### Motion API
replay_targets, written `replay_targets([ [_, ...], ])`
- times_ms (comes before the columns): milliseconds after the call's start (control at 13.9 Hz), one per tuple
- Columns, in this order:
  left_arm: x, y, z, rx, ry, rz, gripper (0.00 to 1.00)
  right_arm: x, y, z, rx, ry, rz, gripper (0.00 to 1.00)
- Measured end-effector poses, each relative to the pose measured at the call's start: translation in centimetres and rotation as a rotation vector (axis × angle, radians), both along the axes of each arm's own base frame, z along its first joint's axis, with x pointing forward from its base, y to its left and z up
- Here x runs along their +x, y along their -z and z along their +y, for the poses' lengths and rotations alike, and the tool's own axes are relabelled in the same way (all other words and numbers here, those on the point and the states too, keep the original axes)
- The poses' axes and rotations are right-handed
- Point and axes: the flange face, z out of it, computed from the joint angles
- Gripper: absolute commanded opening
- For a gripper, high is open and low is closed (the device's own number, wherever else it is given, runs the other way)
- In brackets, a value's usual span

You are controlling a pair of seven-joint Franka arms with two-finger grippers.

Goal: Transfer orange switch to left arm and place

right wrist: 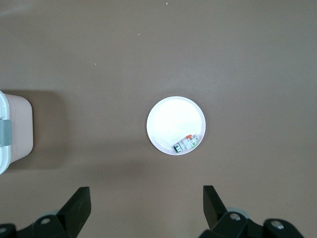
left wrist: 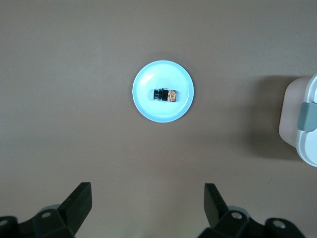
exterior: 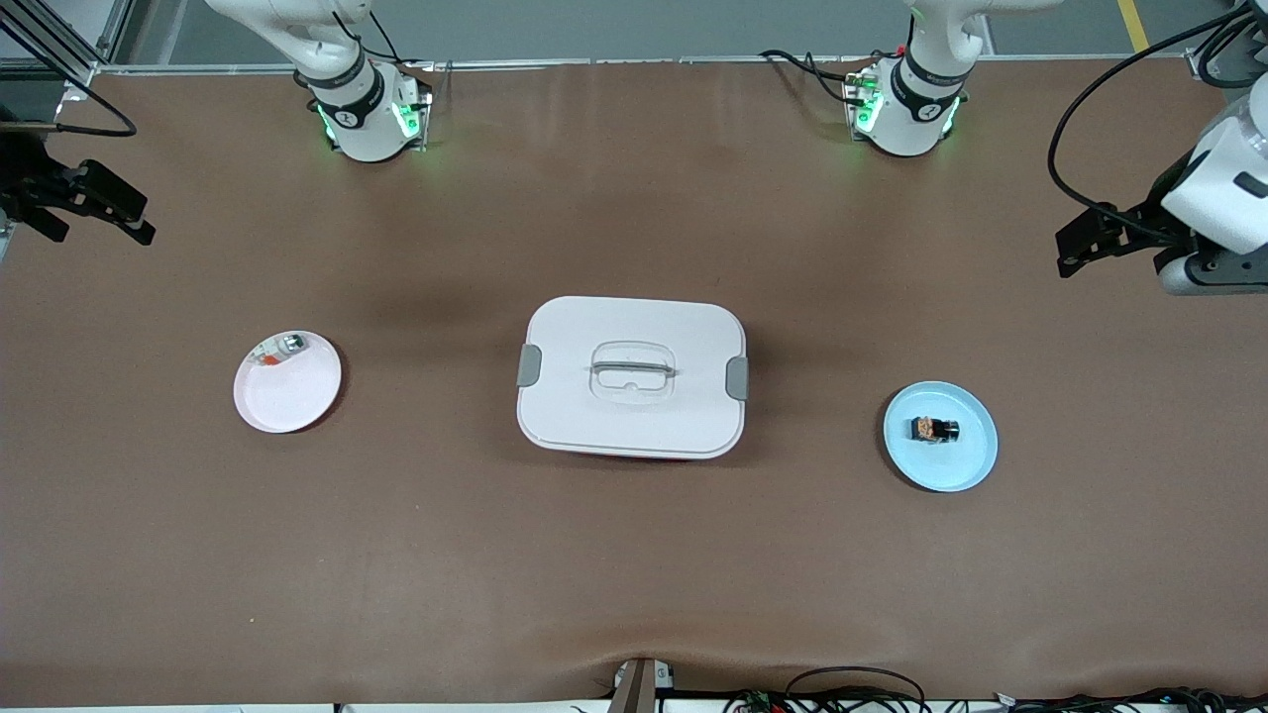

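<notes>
Front view: both arms wait raised at the counter's [exterior: 634, 555] ends, one over each end.
Left end effector [exterior: 1090, 243]: fingers spread wide, empty.
Right end effector [exterior: 99, 208]: fingers spread wide, empty.
Switch [exterior: 935, 429]: lies on its side on the blue plate [exterior: 976, 460], toward the left arm's end.
Long axis: along the counter's length.
Look: tiny, blocky, black with orange markings.
Box [exterior: 632, 376]: mid-counter, lid on.

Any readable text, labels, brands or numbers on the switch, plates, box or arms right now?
None can be read.
Orange switch: orange markings, too small to read.
Small part on the white plate: print too small to read.
Box, blue plate: no text visible.
Arm bases: small marks, unreadable.
</notes>
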Motion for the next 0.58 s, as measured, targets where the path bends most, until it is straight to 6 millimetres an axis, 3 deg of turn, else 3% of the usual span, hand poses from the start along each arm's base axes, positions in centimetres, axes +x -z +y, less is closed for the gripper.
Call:
replay_targets([
  [578, -3.7, -1.1, -0.4, 0.004, 0.022, -0.019, 1.00, 0.2, 0.1, 0.1, -0.004, -0.054, -0.002, 1.00],
])
